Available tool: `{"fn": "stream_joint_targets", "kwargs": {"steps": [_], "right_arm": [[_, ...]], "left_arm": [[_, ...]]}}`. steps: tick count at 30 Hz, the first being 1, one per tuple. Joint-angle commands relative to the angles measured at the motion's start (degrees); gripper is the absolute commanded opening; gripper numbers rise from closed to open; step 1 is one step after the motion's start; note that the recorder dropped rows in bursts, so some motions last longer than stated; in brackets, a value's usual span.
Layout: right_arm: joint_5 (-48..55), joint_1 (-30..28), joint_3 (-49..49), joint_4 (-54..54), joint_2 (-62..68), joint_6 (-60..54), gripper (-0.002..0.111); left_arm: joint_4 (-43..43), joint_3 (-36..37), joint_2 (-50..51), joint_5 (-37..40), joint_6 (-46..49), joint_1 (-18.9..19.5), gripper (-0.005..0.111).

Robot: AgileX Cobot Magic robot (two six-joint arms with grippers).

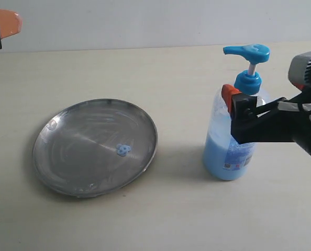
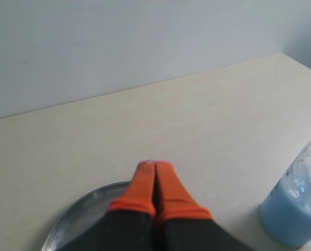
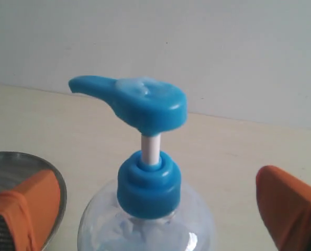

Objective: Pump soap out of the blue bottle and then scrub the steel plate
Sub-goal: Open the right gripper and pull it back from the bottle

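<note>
The steel plate lies flat on the left part of the table, with a small pale-blue blob of soap right of its middle. The blue bottle stands upright to its right, its pump head raised, the spout pointing toward the plate. My right gripper is open, its orange fingers standing wide on either side of the bottle's shoulder, below the collar and clear of it. My left gripper is shut and empty, high above the plate's far side; it shows in the exterior view's top-left corner.
The bottle and a piece of the plate's rim show in the left wrist view. A pale wall rises behind the beige table. The plate's edge lies beside one right finger.
</note>
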Motion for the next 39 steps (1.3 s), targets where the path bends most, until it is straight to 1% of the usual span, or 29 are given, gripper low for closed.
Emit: {"fn": "stream_joint_targets", "kwargs": {"steps": [1, 4, 13, 16, 20, 25, 26, 33, 37, 39], "right_arm": [[5.84, -0.09, -0.23, 6.44, -5.50, -6.76, 0.098], [9.25, -0.09, -0.23, 9.23, -9.22, -10.74, 0.098], [20.10, -0.09, -0.23, 12.12, -17.17, -11.53, 0.098], [24.99, -0.09, -0.23, 15.03, -18.54, -15.11, 0.098], [31.97, -0.09, -0.33, 25.70, -19.22, -26.29, 0.095], [33.67, -0.09, -1.21, 41.98, -19.22, -40.17, 0.090], [33.86, -0.09, -1.56, 41.98, -19.22, -43.16, 0.089], [34.40, -0.09, -2.54, 41.98, -18.18, -44.05, 0.082], [34.40, -0.09, -2.54, 41.98, -15.81, -49.69, 0.079], [34.03, -0.09, -2.54, 41.98, -14.45, -54.96, 0.077]], "left_arm": [[-0.63, 0.23, -0.32, -0.84, 0.09, -0.46, 0.000], [-0.63, 0.23, -0.32, -0.73, 0.09, -0.46, 0.000], [-0.63, 0.23, -0.32, -0.73, 0.53, -0.46, 0.000], [-0.63, 0.23, -0.32, -0.73, 0.53, -0.46, 0.000], [-0.51, 0.23, -0.32, -0.73, 0.65, -0.46, 0.000], [-0.51, 0.23, -0.32, -0.51, 0.91, -0.46, 0.000], [-0.51, 0.23, -0.32, -0.41, 1.15, -0.46, 0.000], [-0.51, 0.23, -0.32, 0.12, 2.17, -0.46, 0.000], [-0.51, 0.23, -0.32, 0.12, 2.17, -0.46, 0.000], [-0.51, 0.23, -0.32, 0.12, 2.17, -0.46, 0.000]]}}
